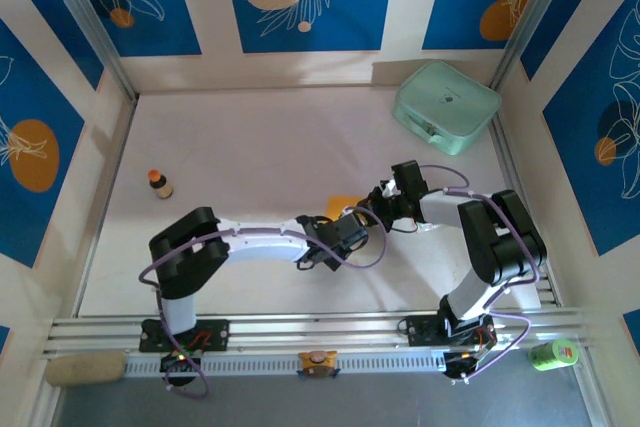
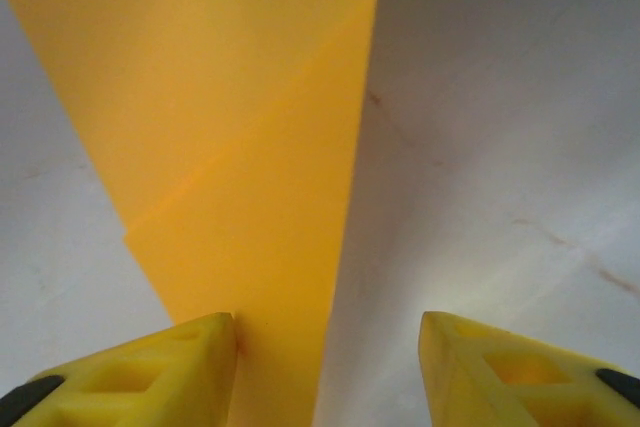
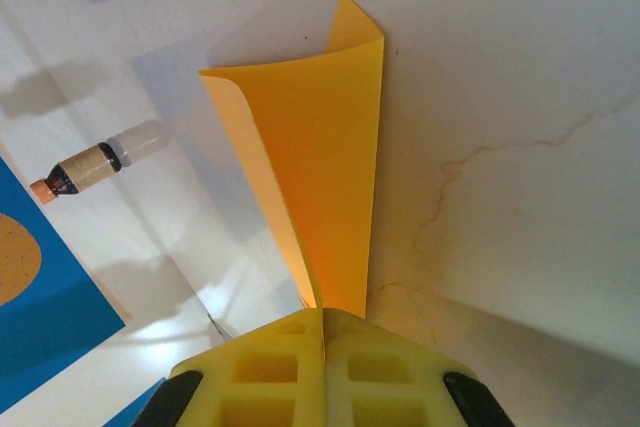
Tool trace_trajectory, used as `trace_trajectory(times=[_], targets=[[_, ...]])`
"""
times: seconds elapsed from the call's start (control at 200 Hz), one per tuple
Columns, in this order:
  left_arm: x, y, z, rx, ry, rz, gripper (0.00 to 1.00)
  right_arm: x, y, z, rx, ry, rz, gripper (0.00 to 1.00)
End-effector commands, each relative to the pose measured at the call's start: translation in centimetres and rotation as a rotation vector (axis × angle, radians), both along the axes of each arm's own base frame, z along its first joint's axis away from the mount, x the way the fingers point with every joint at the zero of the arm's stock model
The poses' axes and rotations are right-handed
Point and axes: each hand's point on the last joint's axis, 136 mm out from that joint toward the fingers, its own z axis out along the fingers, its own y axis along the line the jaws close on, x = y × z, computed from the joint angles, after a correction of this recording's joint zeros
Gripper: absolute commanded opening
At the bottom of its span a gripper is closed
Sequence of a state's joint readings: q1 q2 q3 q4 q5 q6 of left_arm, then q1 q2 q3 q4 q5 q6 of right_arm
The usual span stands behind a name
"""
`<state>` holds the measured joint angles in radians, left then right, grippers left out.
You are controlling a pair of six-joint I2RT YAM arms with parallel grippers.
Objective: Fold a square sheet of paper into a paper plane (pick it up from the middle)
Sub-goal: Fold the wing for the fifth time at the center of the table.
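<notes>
The square sheet of paper [image 3: 320, 157] is orange-yellow and folded over on itself, with its flaps curling apart at the far end. My right gripper [image 3: 322, 322] is shut on its near end and holds it above the white table. In the top view a small part of the paper [image 1: 345, 205] shows between the two grippers near the table's middle. My left gripper [image 2: 325, 367] is open. A folded stretch of the paper [image 2: 250, 177] with a diagonal crease runs down between the jaws, against the left fingertip [image 2: 195, 357]. The right fingertip [image 2: 480, 367] stands apart from it.
A small brown bottle with an orange cap [image 1: 160, 184] stands at the left of the table and also appears on its side, bottle [image 3: 95, 162]. A mint-green rounded case [image 1: 445, 107] sits at the back right. Blue patterned walls enclose the table.
</notes>
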<state>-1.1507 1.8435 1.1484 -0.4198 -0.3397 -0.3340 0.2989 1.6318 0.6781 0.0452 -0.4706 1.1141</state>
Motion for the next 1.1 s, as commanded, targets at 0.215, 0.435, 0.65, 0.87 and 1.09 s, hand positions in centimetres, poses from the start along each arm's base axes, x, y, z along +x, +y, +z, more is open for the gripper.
trace_trajectory(times=[0.215, 0.435, 0.65, 0.87, 1.09], targets=[[0.81, 1.27, 0.75, 0.045, -0.08, 0.013, 0.37, -0.35, -0.11, 0.52, 0.007, -0.001, -0.007, 0.0], [0.83, 1.36, 0.83, 0.041, -0.083, 0.02, 0.25, -0.42, -0.12, 0.48, 0.008, -0.003, -0.007, 0.0], [0.83, 1.43, 0.79, 0.038, -0.083, 0.028, 0.21, -0.49, -0.15, 0.36, 0.01, 0.0, -0.011, 0.0], [0.59, 0.99, 0.94, 0.006, -0.071, 0.022, 0.25, -0.48, -0.22, 0.19, 0.009, 0.005, -0.013, 0.0], [0.59, 1.18, 0.75, 0.012, -0.07, 0.031, 0.15, -0.47, -0.25, 0.24, 0.01, 0.003, -0.014, 0.0]])
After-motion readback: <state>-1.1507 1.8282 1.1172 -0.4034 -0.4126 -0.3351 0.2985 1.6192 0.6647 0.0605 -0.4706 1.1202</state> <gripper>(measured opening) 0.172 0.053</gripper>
